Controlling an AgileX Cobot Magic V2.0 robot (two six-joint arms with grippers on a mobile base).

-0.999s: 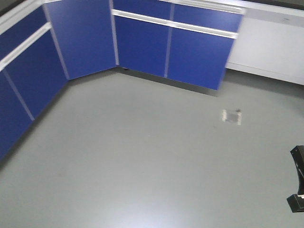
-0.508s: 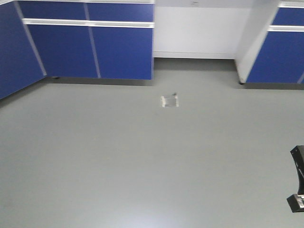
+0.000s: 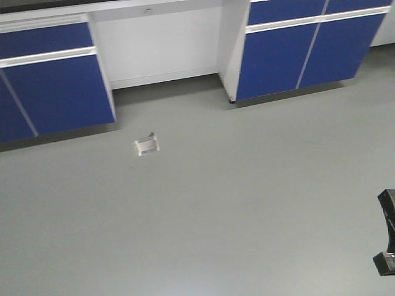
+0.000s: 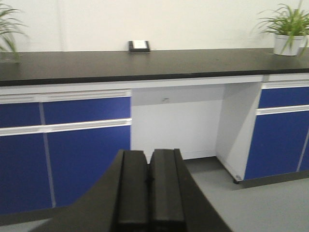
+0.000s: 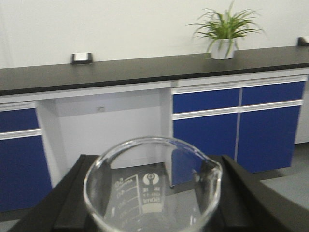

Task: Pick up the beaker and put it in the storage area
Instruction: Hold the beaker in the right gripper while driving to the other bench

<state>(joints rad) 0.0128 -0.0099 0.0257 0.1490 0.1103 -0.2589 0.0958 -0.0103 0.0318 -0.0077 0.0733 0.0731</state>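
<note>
The beaker (image 5: 152, 191), clear glass with white graduation marks and a pour lip, fills the lower right wrist view. My right gripper (image 5: 153, 166) is shut on it, one black finger on each side. Beyond it, at a distance, runs the storage area (image 5: 145, 68), a long black benchtop with a small white outlet box (image 5: 82, 57) at its back edge. The left wrist view shows the same benchtop (image 4: 193, 60) and box (image 4: 139, 45). My left gripper (image 4: 149, 162) is shut, pads pressed together with nothing between them.
Blue cabinets (image 5: 236, 130) and a white kneehole recess (image 5: 106, 130) stand under the benchtop. A potted plant (image 5: 223, 36) sits on the benchtop right of the box. A small metal floor plate (image 3: 146, 145) lies on the grey floor. A black arm part (image 3: 387, 237) shows at the right edge.
The front view has swung: the blue cabinets and the floor plate slid leftward across the frames, and the white recess came into view. The black arm part at the right edge stayed put.
</note>
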